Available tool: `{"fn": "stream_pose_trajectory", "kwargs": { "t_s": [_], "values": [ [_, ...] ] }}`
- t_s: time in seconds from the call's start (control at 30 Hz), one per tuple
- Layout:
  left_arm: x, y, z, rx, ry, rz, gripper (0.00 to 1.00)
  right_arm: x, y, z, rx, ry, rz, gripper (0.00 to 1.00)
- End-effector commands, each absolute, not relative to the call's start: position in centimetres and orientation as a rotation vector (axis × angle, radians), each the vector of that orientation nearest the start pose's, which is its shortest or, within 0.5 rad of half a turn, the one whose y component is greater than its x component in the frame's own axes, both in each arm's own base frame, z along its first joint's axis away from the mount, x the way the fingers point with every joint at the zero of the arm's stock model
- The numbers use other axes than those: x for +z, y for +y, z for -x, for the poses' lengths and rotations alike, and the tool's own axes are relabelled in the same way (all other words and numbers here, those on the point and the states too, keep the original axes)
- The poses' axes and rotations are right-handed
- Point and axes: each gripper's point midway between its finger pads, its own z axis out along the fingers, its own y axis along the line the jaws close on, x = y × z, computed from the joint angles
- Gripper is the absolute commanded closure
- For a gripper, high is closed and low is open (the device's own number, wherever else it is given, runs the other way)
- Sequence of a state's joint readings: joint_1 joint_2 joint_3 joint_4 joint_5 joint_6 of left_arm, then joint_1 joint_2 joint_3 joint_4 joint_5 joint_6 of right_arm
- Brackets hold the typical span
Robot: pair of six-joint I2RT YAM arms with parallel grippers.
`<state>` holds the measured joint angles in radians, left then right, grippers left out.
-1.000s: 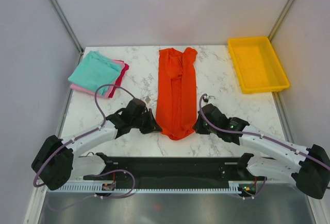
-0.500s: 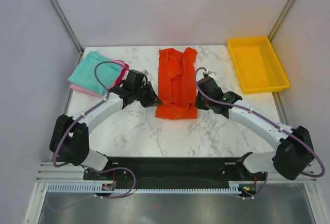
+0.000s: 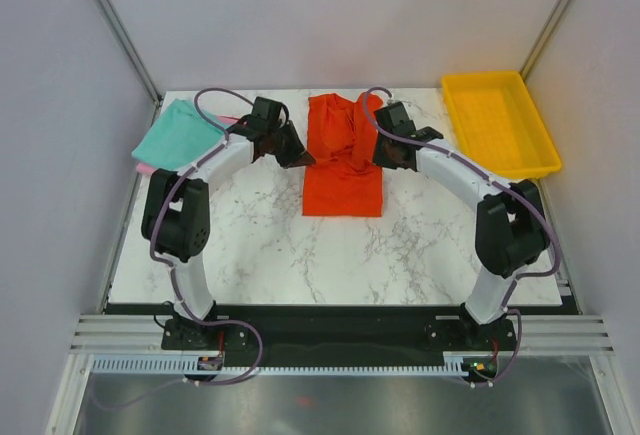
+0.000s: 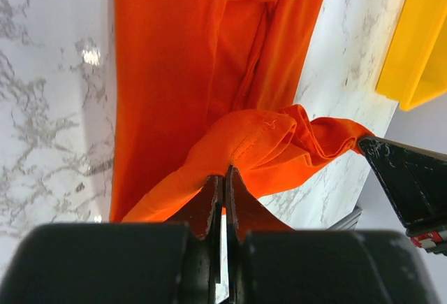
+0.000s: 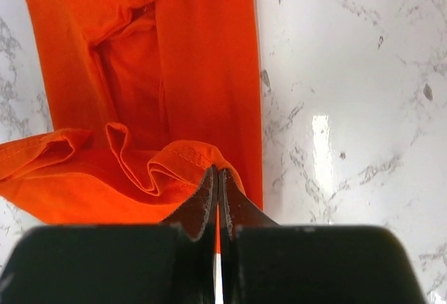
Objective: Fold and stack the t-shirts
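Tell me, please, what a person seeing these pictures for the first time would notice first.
The bright orange-red t-shirt lies in the table's far middle, its hem folded over itself and pinched by the left tool and the right tool. Next come the yellow tray at the far right corner and the teal t-shirt at the far left.

Robot lab test cell: marble-look worktop [image 3: 260, 245] boxed by plain pale panels [image 3: 330, 15] on metal posts [image 3: 115, 25]. At the worktop's near edge, black mounting rail [image 3: 330, 333], slotted cable duct [image 3: 330, 365], two cabled robot arms [image 3: 455, 170].
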<state>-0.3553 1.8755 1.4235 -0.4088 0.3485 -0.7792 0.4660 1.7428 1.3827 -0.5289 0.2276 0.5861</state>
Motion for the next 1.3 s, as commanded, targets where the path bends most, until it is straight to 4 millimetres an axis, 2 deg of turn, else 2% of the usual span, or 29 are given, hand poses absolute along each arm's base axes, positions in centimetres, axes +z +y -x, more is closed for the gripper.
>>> {"fn": "stream_pose_trajectory", "kwargs": {
  "t_s": [0.0,0.03,0.1,0.23,0.33,0.37,0.43,0.47,0.5,0.53,0.57,0.6,0.67,0.73,0.8,0.83,0.87,0.9,0.97,1.0,1.03,1.07,1.1,1.13,1.17,1.2,1.23,1.27],
  "values": [
    [14.8,-25.3,-44.1,-0.959,2.464,0.316,0.98,13.9,18.8,-43.9,0.226,2.374,-0.228,1.0],
    [14.1,-25.4,-44.5,-0.962,2.478,0.322,0.98,13.5,18.5,-44.6,0.221,2.374,-0.241,1.0],
    [14.9,-25.3,-45.7,-0.994,2.453,0.323,0.98,13.3,18.3,-45.9,0.236,2.365,-0.248,1.0],
    [15.3,-25.1,-47.5,-1.005,2.429,0.33,0.98,13.1,17.8,-47.9,0.252,2.342,-0.258,1.0],
    [14.9,-24.7,-48.8,-1.017,2.425,0.373,0.98,13.1,18.0,-49.6,0.285,2.328,-0.254,1.0],
    [14.2,-24.8,-49.5,-1.021,2.432,0.381,0.98,13.0,18.0,-50.0,0.29,2.322,-0.256,1.0],
    [13.6,-25.0,-50.2,-1.05,2.439,0.385,0.88,12.7,18.4,-51.2,0.309,2.319,-0.255,1.0],
    [14.0,-24.9,-50.9,-1.063,2.425,0.389,0.83,12.7,18.5,-51.7,0.317,2.311,-0.253,0.94],
    [12.6,-25.0,-51.3,-1.066,2.447,0.413,0.59,11.7,18.6,-52.1,0.313,2.327,-0.254,0.86],
    [12.5,-24.9,-51.8,-1.069,2.443,0.41,0.42,12.0,18.7,-52.7,0.311,2.311,-0.261,0.71],
    [13.0,-25.0,-52.4,-1.077,2.425,0.389,0.23,11.8,18.4,-53.0,0.293,2.307,-0.279,0.34],
    [12.2,-25.0,-52.8,-1.074,2.433,0.382,0.01,11.3,18.2,-53.1,0.271,2.31,-0.293,0.25],
    [12.3,-24.9,-53.0,-1.072,2.425,0.368,0.0,11.2,17.9,-53.5,0.255,2.288,-0.298,0.17],
    [13.3,-24.4,-53.0,-1.042,2.401,0.37,0.0,11.0,17.8,-53.1,0.259,2.288,-0.291,0.17],
    [12.9,-24.1,-52.3,-1.03,2.395,0.384,0.0,11.0,17.4,-52.0,0.268,2.284,-0.297,0.18],
    [13.0,-23.8,-51.0,-1.027,2.397,0.389,0.0,11.3,17.6,-51.8,0.286,2.269,-0.296,0.2],
    [13.3,-23.7,-50.7,-1.03,2.376,0.38,0.02,12.6,17.8,-51.2,0.323,2.249,-0.299,0.21],
    [13.5,-23.5,-50.1,-1.027,2.371,0.383,0.03,11.4,17.5,-49.8,0.325,2.283,-0.3,0.22],
    [13.1,-22.9,-47.7,-1.016,2.385,0.391,0.08,11.4,17.7,-48.4,0.373,2.288,-0.294,0.27],
    [12.4,-22.6,-46.1,-1.006,2.402,0.401,0.11,11.2,17.4,-46.8,0.385,2.3,-0.294,0.3],
    [12.5,-22.8,-46.1,-1.011,2.395,0.397,0.12,10.8,17.4,-45.8,0.4,2.316,-0.299,0.3],
    [11.7,-22.5,-44.2,-1.006,2.421,0.41,0.13,10.6,17.5,-45.0,0.421,2.323,-0.293,0.33],
    [11.4,-22.7,-43.6,-1.013,2.411,0.393,0.16,9.8,17.4,-43.2,0.446,2.353,-0.293,0.35],
    [11.1,-22.6,-42.7,-1.013,2.414,0.391,0.18,9.3,17.2,-42.3,0.446,2.364,-0.297,0.36],
    [9.8,-22.3,-41.0,-1.005,2.44,0.396,0.18,9.9,17.0,-41.9,0.461,2.338,-0.295,0.39],
    [9.3,-22.1,-40.3,-1.003,2.446,0.392,0.21,8.2,17.1,-40.0,0.488,2.386,-0.281,0.41],
    [8.0,-22.0,-39.1,-0.998,2.46,0.392,0.22,7.9,17.0,-39.5,0.496,2.385,-0.28,0.43],
    [7.6,-21.9,-38.6,-1.0,2.463,0.377,0.23,7.6,17.0,-39.0,0.506,2.393,-0.287,0.44]
  ]
}}
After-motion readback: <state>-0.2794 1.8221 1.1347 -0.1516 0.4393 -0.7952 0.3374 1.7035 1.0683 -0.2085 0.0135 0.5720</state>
